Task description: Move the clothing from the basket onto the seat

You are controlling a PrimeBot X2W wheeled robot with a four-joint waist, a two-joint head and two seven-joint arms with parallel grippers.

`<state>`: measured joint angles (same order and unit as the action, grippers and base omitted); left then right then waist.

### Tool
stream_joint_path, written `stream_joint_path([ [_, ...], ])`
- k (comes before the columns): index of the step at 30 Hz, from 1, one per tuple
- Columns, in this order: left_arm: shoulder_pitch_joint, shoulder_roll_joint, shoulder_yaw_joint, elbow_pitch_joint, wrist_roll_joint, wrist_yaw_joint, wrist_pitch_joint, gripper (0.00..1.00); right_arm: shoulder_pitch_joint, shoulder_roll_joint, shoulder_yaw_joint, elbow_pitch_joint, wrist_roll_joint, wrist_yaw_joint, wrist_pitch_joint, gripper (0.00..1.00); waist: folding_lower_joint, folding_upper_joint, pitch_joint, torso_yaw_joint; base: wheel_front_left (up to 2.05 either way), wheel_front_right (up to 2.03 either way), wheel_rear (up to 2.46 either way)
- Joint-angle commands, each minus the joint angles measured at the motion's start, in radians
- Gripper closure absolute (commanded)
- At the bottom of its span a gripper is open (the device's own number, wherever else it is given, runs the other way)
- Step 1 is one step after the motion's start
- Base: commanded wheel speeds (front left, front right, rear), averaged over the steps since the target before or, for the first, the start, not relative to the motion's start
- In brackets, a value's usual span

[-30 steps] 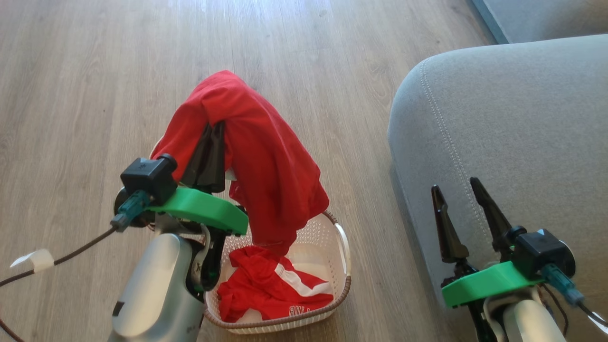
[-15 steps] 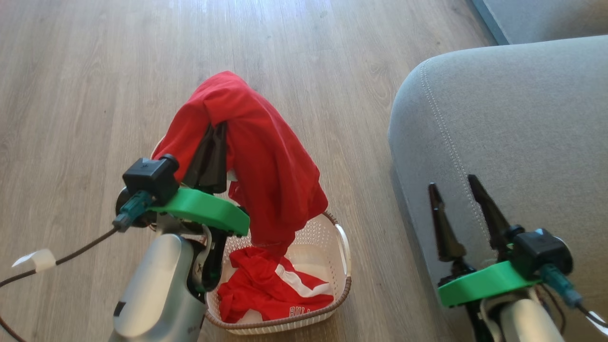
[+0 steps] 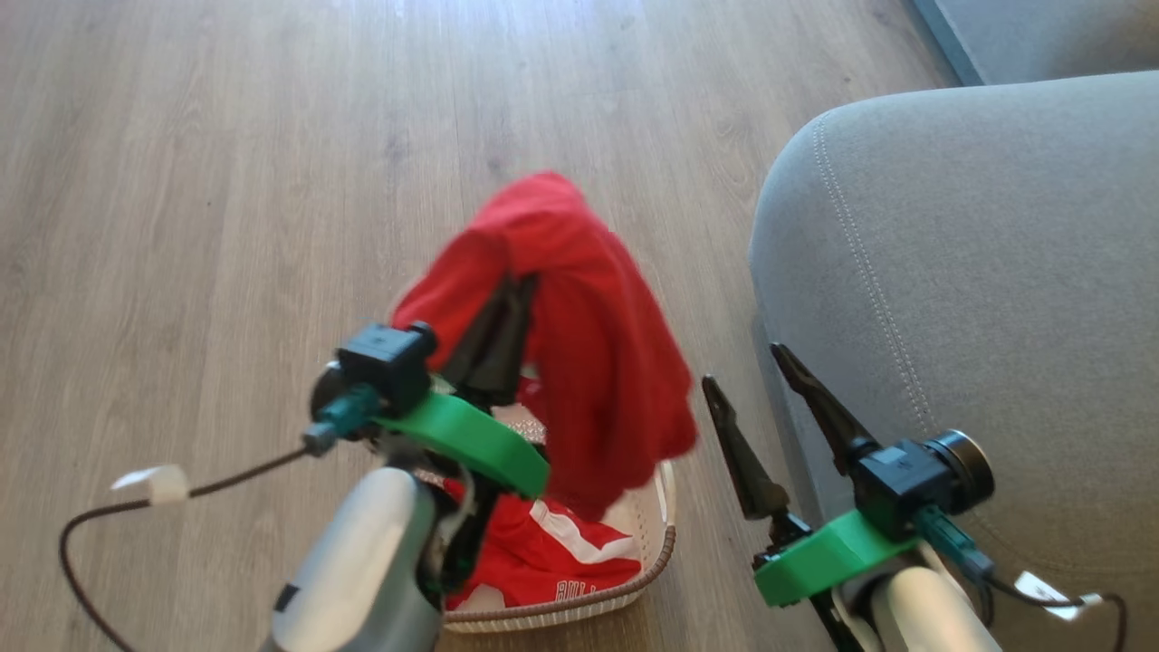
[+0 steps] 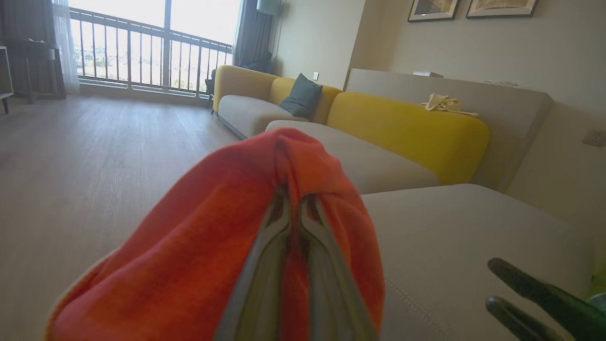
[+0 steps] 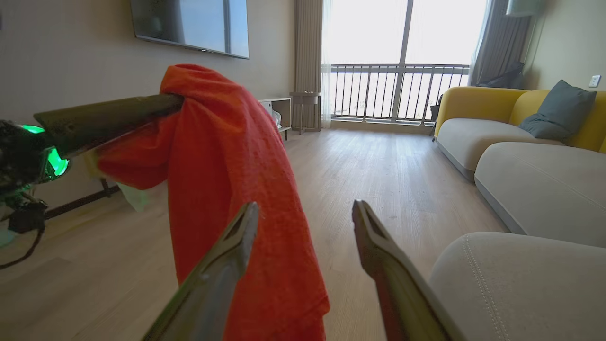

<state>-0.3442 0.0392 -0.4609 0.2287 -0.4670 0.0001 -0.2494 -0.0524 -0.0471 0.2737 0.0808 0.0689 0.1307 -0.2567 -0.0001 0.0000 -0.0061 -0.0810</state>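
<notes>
Swinging toward the seat (image 3: 978, 272): over the last second the left arm and its load have come rightward. The head view shifted a little too, but the gap between cloth and cushion edge is plainly narrower. My reading is that the first carry is under way and nothing is delivered yet. The grey cushion with its pale double stitching is bare.

- Plain red garment (image 3: 598, 362): lifted clear and hanging above the basket, draped over the fingers like a hood. Soft folds fall long on the seat side. The lower hem is blurred, probably swaying.
- Basket (image 3: 665, 552): cream with a brown rim, on the wooden floor (image 3: 226, 226) just beside the seat's front.
- Striped garment (image 3: 552, 561): crumpled in the basket bottom, white stripe and lettering up. It waits for a second trip.
- Left tool (image 3: 516, 303): clenched on the plain red garment. The left wrist view shows the fingers pressed together with red cloth pinched between them.
- Right tool (image 3: 742, 365): jaws spread, grasping nothing. It has drifted inward, now between basket and seat edge, near the hanging cloth.
</notes>
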Motion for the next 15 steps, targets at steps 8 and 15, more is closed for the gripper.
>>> stream_joint_path([
  [8,-0.031,0.011,-0.108,-0.026,-0.016,-0.067,-0.012,1.00,-0.093,-0.003,0.067,0.068,-0.011,0.000,-0.005,0.00,0.0001,0.0000,-0.005,0.021,0.00,0.00,0.00],
  [15,-0.041,0.011,-0.202,-0.024,-0.015,-0.113,-0.012,1.00,-0.128,-0.005,0.120,0.160,-0.030,0.000,-0.005,0.00,0.0001,0.0000,-0.010,0.027,0.00,0.00,0.00],
])
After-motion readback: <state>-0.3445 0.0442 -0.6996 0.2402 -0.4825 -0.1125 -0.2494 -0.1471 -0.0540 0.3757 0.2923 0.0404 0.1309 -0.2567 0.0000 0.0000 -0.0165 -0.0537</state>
